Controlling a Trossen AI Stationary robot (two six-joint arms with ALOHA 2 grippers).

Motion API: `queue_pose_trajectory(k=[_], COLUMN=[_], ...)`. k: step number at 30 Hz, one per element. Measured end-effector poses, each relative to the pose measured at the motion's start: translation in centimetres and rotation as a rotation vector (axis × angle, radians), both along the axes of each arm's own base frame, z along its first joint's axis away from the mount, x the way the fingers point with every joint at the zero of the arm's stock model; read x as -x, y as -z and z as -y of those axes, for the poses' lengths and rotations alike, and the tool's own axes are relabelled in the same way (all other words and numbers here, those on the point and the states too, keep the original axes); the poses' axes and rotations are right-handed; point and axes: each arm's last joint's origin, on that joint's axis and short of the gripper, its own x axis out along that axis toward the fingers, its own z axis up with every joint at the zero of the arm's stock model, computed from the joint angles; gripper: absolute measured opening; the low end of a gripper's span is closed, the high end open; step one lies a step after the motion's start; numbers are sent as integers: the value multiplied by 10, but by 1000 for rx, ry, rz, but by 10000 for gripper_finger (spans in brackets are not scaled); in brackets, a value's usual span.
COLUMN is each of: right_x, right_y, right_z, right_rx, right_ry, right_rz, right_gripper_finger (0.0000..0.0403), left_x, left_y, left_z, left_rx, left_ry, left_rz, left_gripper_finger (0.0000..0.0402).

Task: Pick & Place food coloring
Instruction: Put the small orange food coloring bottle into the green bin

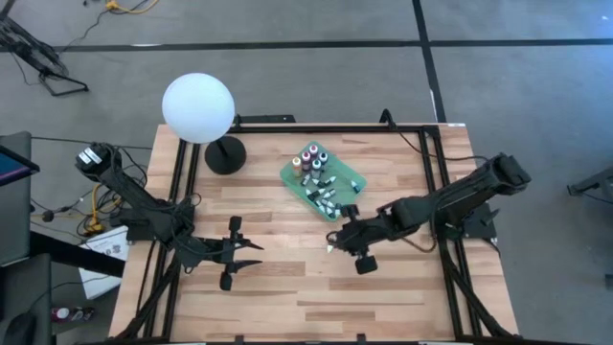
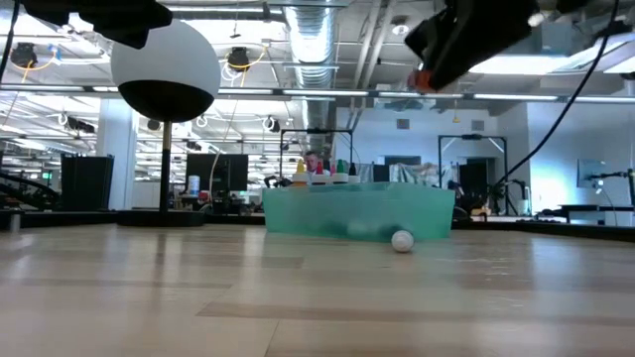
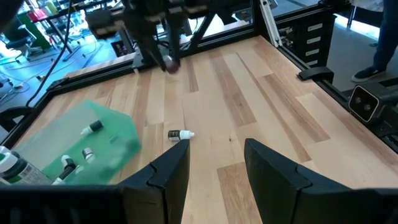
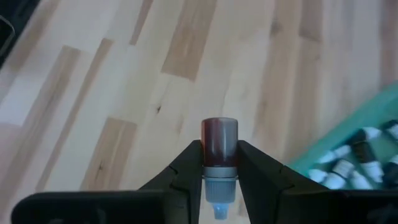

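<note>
The green tray (image 1: 350, 177) holds several small food coloring bottles, some upright (image 1: 312, 158), some lying (image 1: 328, 201). One dark bottle with a white cap (image 3: 181, 134) lies on its side on the wood just beside the tray; its cap shows in the low view (image 2: 402, 240). My right gripper (image 1: 337, 237) is near the tray's near corner, above the table, shut on a dark red bottle (image 4: 219, 138). My left gripper (image 1: 254, 255) is open and empty over the table's left part, its fingers (image 3: 168, 174) pointing right, past the tray's near side. My right gripper pinches the dark red bottle between its two fingers at the body's cap end (image 4: 219, 160). The bottle lies along the fingers, its cap (image 4: 219, 183) back between them and its bottom end sticking out past the fingertips. It is lifted clear of the table.
A lamp with a white ball shade (image 1: 198, 107) on a black round base (image 1: 225, 155) stands at the far left. Black frame rails (image 1: 182, 182) run along the table's left, far and right sides. Bare wood (image 1: 287, 297) lies along the near half.
</note>
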Motion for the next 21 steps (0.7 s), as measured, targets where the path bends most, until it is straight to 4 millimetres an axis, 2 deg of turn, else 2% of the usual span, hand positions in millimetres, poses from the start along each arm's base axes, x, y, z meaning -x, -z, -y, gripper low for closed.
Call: queue_pose_trajectory(k=[10,21], right_x=[28,58], right_y=[-41,-48], right_z=[22,48], right_rx=[13,-10], right_ry=[48,158], right_rz=[116,192], right_gripper_finger=[82,82], left_x=[0,0], left_y=[0,0], left_z=[0,0], left_rx=[0,-6], left_ry=[0,1], left_rz=[0,1], left_gripper_finger=[148,148])
